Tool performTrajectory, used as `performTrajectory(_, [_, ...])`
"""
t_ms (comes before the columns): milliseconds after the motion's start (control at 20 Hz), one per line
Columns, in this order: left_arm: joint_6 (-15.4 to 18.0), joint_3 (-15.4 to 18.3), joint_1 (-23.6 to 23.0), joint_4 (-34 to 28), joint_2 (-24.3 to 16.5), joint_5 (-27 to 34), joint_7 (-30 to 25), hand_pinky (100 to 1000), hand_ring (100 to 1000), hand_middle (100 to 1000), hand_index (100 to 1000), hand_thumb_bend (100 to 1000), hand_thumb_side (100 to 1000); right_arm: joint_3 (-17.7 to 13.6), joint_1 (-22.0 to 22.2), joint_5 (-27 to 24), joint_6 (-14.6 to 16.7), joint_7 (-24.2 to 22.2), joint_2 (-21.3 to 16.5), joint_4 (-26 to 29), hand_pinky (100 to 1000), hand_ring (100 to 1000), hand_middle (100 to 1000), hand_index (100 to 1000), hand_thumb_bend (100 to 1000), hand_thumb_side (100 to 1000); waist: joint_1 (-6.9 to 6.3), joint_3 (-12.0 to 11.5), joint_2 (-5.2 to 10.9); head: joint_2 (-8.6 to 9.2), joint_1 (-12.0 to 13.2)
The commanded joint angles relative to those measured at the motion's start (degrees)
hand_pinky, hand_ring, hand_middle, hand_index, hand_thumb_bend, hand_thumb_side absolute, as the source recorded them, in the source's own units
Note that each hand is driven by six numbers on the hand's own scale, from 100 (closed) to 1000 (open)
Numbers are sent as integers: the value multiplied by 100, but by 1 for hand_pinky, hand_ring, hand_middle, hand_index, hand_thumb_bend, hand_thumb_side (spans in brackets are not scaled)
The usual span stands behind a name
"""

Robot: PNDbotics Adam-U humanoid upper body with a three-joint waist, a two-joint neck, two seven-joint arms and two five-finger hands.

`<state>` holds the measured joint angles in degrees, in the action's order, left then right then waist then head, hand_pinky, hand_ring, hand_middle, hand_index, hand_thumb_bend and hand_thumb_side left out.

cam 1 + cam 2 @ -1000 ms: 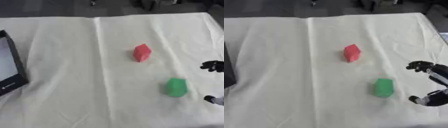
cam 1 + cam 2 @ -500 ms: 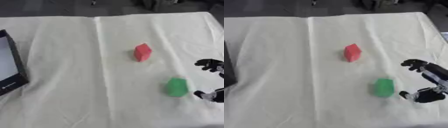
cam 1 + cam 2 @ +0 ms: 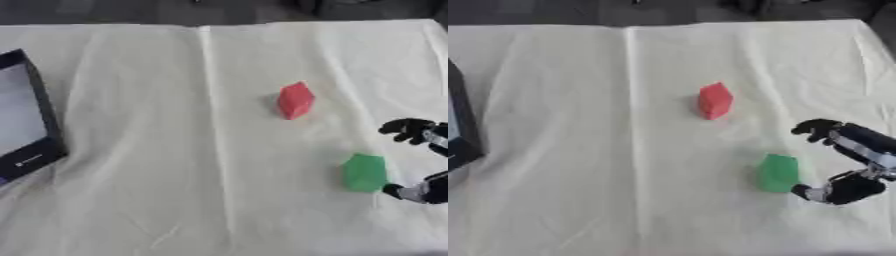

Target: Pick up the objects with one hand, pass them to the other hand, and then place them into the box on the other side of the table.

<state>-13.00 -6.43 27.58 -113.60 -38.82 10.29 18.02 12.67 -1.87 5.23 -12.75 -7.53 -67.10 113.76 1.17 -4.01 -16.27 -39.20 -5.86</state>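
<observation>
Your right robot hand (image 3: 846, 160) has slid in from the desk's (image 3: 175, 165) right edge over the last second and is now just right of the green block (image 3: 778, 172); grasp imminent, nothing lifted yet; fingers spread wide, thumb low beside the block; red block (image 3: 715, 100) sits farther back, box (image 3: 31, 130) at far left.

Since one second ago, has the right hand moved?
Yes. The right hand has come leftward, closer to the green block, which stayed put; its thumb now nearly touches the block.

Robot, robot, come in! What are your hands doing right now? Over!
Right hand open beside green block, not gripping. Left hand out of sight. Red block untouched. Box far left. Nothing blocking.
</observation>
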Motion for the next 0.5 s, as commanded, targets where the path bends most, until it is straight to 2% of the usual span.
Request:
performTrajectory(50, [-28, 35, 79, -99, -80, -10, 0, 908, 886, 732, 808, 100, 786, -15, -141, -112, -119, -136, -263, 83, 854, 866, 947, 916, 493, 223, 7, -20, 73, -17, -5])
performTrajectory(500, [-49, 19, 92, -99, -44, -5, -12, 907, 885, 723, 803, 100, 785, 246, -316, -37, -536, -251, -254, 83, 865, 874, 929, 885, 518, 236, 23, -95, 48, -17, -53])
